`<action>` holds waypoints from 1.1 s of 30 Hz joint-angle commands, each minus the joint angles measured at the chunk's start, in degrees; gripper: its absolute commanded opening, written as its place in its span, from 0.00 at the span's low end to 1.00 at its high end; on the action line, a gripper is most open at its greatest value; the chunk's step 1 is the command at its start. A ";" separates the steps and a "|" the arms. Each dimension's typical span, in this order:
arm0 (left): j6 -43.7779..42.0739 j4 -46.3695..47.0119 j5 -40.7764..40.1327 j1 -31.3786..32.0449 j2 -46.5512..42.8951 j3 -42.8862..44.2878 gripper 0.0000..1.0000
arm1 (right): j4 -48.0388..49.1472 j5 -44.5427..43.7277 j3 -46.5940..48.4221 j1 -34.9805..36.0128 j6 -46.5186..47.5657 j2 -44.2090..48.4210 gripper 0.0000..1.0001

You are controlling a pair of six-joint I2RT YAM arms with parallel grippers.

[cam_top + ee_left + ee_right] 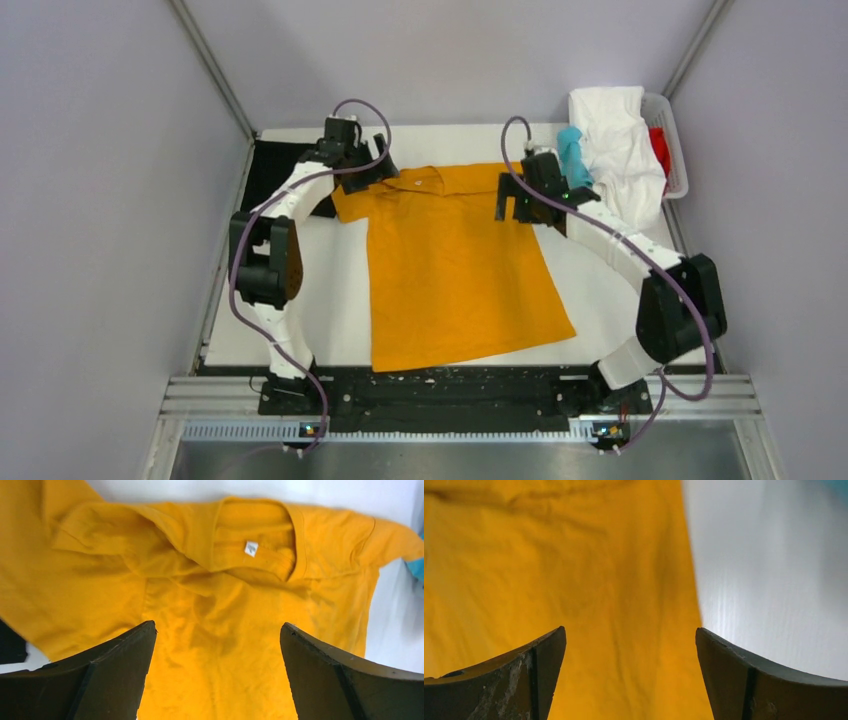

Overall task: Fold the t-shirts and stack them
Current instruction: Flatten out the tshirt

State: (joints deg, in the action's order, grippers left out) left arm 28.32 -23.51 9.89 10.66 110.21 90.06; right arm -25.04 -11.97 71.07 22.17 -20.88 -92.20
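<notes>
A mustard-orange t-shirt [455, 265] lies spread flat on the white table, collar at the far side. My left gripper [372, 172] is open above the shirt's far left shoulder; its view shows the collar with a white tag [251, 548] beyond the spread fingers [115, 675]. My right gripper [515, 203] is open above the shirt's far right edge; its view shows orange cloth [574, 580] between its fingers and bare table [774, 580] to the right. A black shirt [275, 160] lies at the far left. White [620, 140], teal [572, 152] and red [660, 148] shirts pile at the far right.
A white basket [678, 150] at the far right corner holds the shirt pile, which spills over its rim. Grey walls close in the table on three sides. A black strip and metal rail [450, 395] run along the near edge by the arm bases.
</notes>
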 commanded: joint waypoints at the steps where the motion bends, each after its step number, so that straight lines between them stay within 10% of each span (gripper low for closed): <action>1: -0.81 3.28 5.45 1.61 1.43 -1.95 0.98 | 1.09 8.85 -12.62 5.19 -8.01 10.18 0.99; 15: 4.20 3.55 11.00 5.70 6.11 -11.26 0.95 | 9.03 12.41 -30.52 6.71 -17.80 11.10 0.99; 26: 16.89 14.72 13.57 13.63 -9.33 -39.09 0.95 | 6.56 7.07 -8.36 1.23 -11.38 -13.58 0.99; 33: 17.98 14.15 17.01 20.96 -10.46 -38.37 0.96 | 4.18 7.74 17.39 -0.37 -4.29 -31.46 0.99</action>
State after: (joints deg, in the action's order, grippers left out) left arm 44.88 -5.32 23.99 29.30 97.78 52.10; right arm -19.33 -3.99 78.63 22.59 -30.68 -113.93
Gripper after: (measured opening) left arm 0.954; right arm 0.986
